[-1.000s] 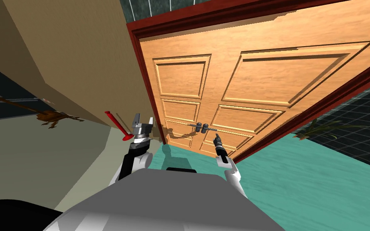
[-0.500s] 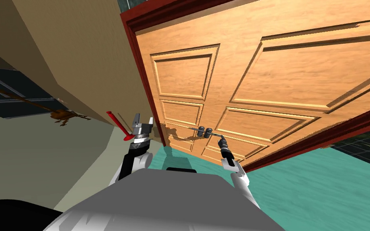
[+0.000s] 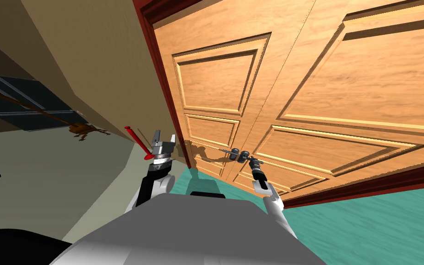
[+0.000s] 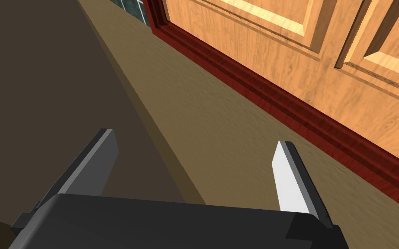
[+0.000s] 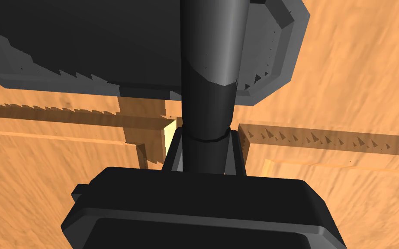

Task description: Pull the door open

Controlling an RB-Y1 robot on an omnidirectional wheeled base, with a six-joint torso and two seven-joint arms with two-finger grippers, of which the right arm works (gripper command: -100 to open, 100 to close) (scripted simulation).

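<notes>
Head view: shows wooden door (image 3: 298,83), dark handle (image 3: 239,155) low on it, right gripper (image 3: 251,161) at the handle, left gripper (image 3: 164,140) well left of the handle. Left wrist view: fingers (image 4: 287,173) spread wide, facing tan wall (image 4: 220,121). Right wrist view: fingers clamped on the handle.

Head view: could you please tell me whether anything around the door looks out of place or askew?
The door itself looks sound; its slant is the camera's. The right tool is shut on its dark handle. One oddity: a red plunger-like thing stands tilted by the beige wall, beside the open left tool.
</notes>
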